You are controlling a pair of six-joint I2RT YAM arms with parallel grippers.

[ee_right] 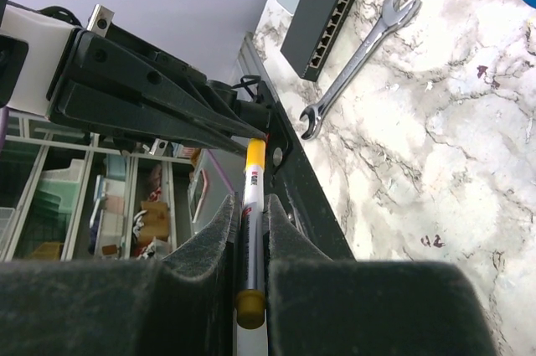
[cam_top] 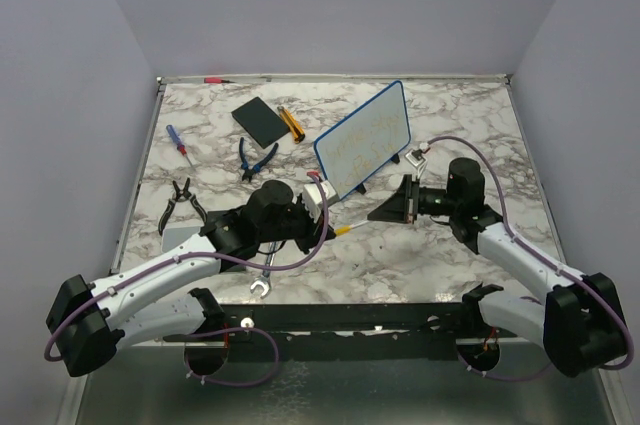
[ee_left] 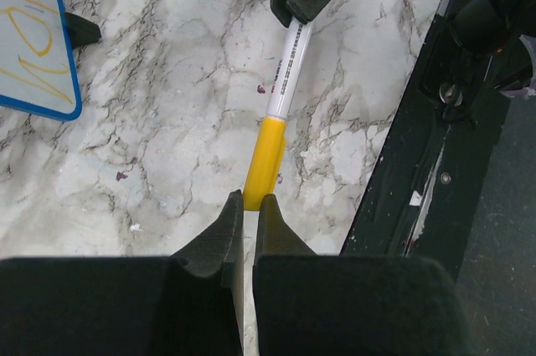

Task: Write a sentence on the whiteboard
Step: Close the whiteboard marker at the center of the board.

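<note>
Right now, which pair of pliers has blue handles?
The pliers next to the black pad; the other pliers, farther left, are all black.

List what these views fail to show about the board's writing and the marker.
1. the sentence: too small and faint in the top view; cut off by the picture's edge in the left wrist view.
2. the marker tip: hidden under its yellow cap.
3. barrel print: too small, left wrist view.
</note>
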